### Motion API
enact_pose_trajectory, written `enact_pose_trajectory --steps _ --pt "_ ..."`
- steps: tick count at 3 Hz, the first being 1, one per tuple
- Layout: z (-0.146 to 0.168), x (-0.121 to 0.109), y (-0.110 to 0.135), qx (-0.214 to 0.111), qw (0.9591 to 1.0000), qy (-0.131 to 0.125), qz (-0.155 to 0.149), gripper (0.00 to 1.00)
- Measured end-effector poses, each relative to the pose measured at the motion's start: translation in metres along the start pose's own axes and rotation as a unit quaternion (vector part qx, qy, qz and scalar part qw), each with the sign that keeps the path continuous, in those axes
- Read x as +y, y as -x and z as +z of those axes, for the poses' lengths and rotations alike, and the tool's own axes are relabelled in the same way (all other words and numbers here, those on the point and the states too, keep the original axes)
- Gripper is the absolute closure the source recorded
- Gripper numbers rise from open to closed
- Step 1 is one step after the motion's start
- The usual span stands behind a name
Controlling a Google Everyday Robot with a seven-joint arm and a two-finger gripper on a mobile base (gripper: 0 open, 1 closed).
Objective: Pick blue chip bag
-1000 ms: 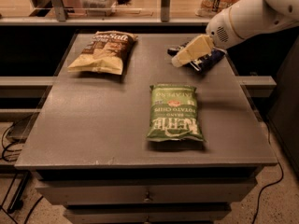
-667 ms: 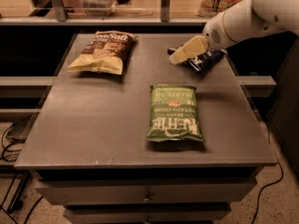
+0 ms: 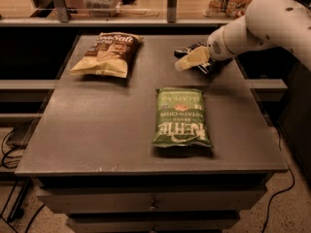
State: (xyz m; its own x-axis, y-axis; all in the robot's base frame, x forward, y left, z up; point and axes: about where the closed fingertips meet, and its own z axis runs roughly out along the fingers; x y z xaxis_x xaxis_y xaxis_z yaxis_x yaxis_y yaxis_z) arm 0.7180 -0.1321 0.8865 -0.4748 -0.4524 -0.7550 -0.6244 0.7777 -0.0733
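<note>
Table [image 3: 97, 115]: grey flat top, carrying three bags.
1. Brown chip bag [image 3: 108, 53]: lying at the far left, its label facing up.
2. Green chip bag [image 3: 181, 116]: lying flat right of centre, toward the near edge, well apart from the brown one.
3. Blue chip bag [image 3: 188, 48]: lying at the far right, looking dark, partly covered by the tool [image 3: 187, 62], which is hanging just over it; contact cannot be told.

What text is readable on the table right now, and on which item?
"Sea Salt": brown bag, far left.
"KETTLE BRAND POTATO CHIPS JALAPEÑO", upside down: green bag.
Blue chip bag, partly covered by the end effector at far right: nothing readable.
</note>
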Motion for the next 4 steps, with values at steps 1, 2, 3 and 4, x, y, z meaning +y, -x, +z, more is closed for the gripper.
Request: enact_pose_trajectory --steps 1,2,3,4 --pt "0.016 -0.009 -0.01 -0.015 0.9995 0.012 0.023 0.17" --pt "0.021 -0.015 -0.017 -0.031 0.9983 0.026 0.041 0.41" --pt "0.008 -0.023 -0.013 -0.045 0.9982 0.019 0.034 0.63" --pt "-0.023 -0.03 0.006 -0.066 0.9978 -0.002 0.0 0.86"
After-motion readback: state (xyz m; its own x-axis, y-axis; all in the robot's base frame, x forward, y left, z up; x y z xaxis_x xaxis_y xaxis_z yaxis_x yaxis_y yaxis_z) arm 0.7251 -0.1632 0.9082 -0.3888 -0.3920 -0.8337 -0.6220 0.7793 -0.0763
